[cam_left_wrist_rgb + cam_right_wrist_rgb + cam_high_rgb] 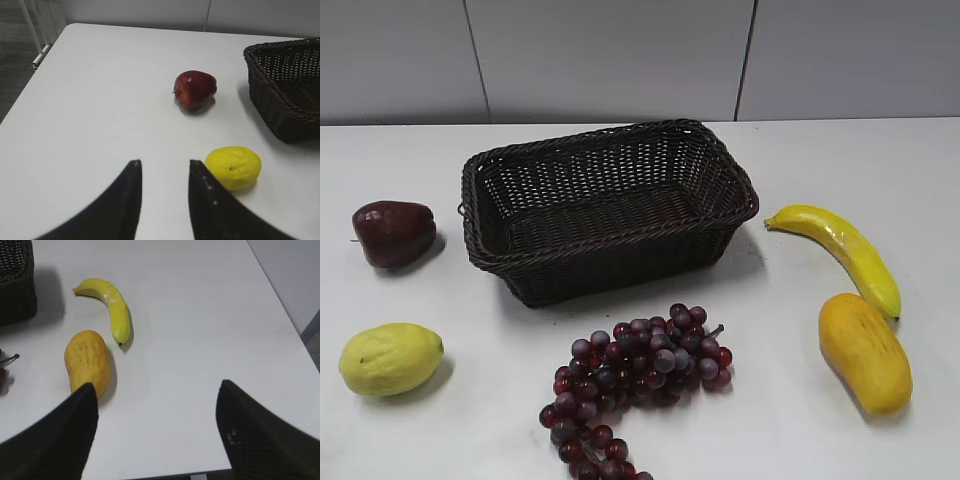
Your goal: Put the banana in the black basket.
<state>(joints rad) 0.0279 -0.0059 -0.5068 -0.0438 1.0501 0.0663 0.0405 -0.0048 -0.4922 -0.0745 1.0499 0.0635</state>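
Reach step not begun: banana [840, 252] lies right of black basket [610, 208], untouched; right gripper [156, 432] spread wide, left gripper [164, 195] slightly parted, both empty; next, right lowers over banana, avoiding mango [865, 352]

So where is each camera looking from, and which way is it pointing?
Exterior view: from the front, slanting down at the black basket, the grapes and the other fruit on the table; no robot parts show.
Left wrist view: on the left arm, looking past the left gripper at the lemon and the red apple.
Right wrist view: on the right arm, looking past the open right gripper at the banana and mango.
Shared: both wrist views catch a basket edge.
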